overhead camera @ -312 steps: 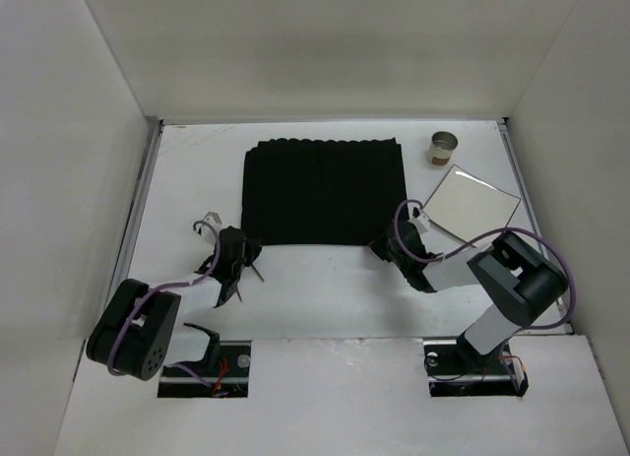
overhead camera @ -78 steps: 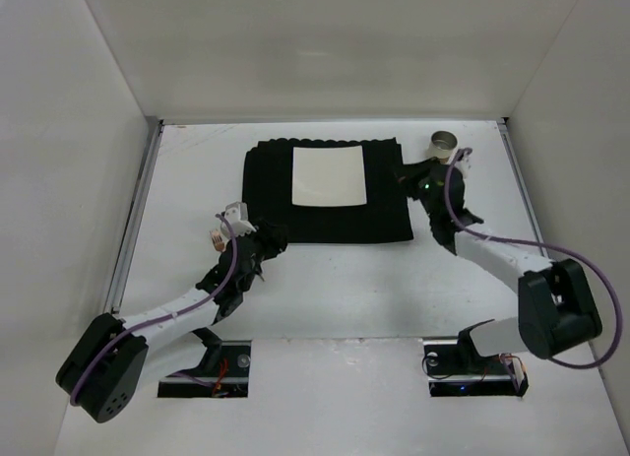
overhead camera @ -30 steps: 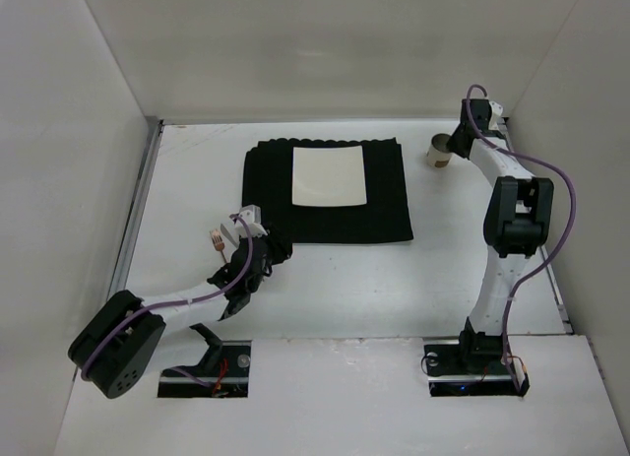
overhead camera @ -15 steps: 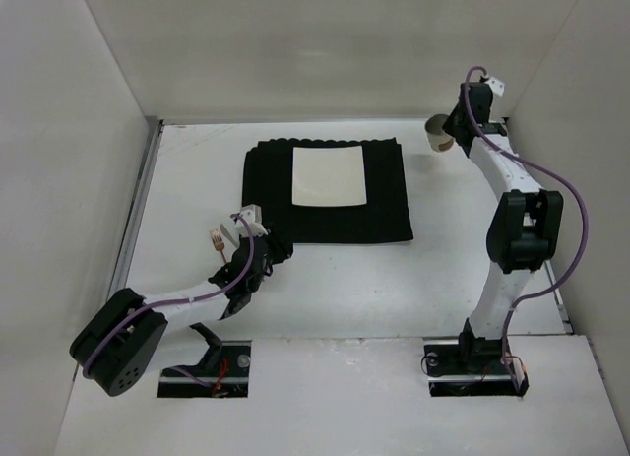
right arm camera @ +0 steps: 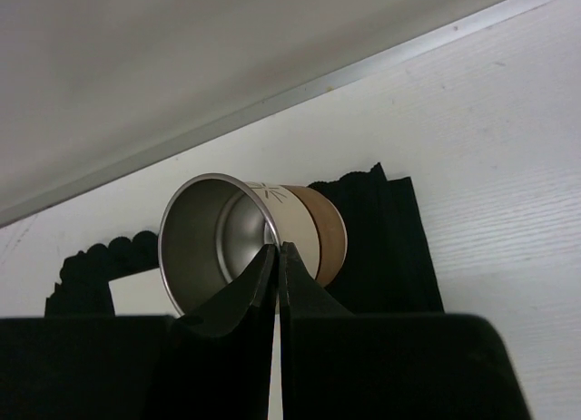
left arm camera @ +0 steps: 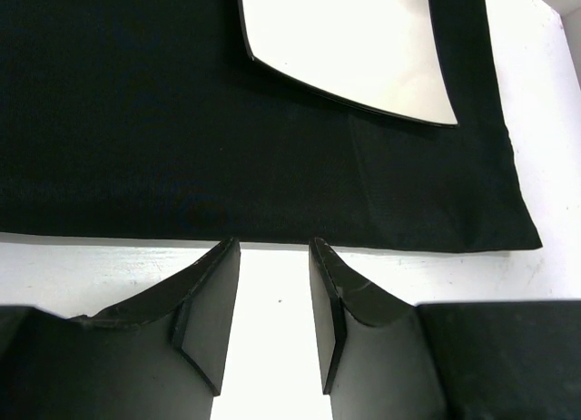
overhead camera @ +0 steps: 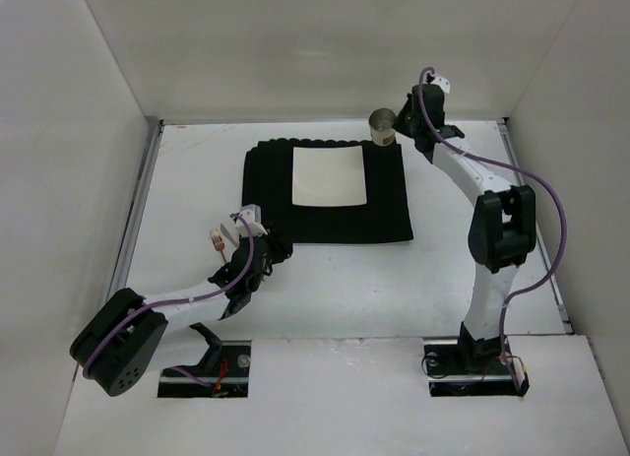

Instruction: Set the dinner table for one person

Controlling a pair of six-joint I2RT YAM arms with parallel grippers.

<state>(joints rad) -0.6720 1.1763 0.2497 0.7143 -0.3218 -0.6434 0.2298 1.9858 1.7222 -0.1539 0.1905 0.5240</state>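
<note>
A white square plate (overhead camera: 329,175) lies on the black cloth placemat (overhead camera: 266,185) on the dinner table (overhead camera: 335,289). My right gripper (overhead camera: 398,130) is shut on the rim of a metal cup (overhead camera: 382,126) with a beige and brown outside, held above the placemat's far right corner. In the right wrist view the cup (right arm camera: 250,239) is pinched at its rim by the gripper (right arm camera: 276,249). My left gripper (overhead camera: 264,269) is open and empty just in front of the placemat's near edge. In the left wrist view the gripper (left arm camera: 272,248) faces the placemat (left arm camera: 136,121) and plate (left arm camera: 354,48).
White walls (overhead camera: 69,131) close the table on three sides. A metal rail (overhead camera: 138,200) runs along the left edge. Both arm bases (overhead camera: 472,362) sit at the near edge.
My right gripper took the cup from the far right of the table and carried it left, above the placemat's far right corner. The left arm has stayed still over the last second.
</note>
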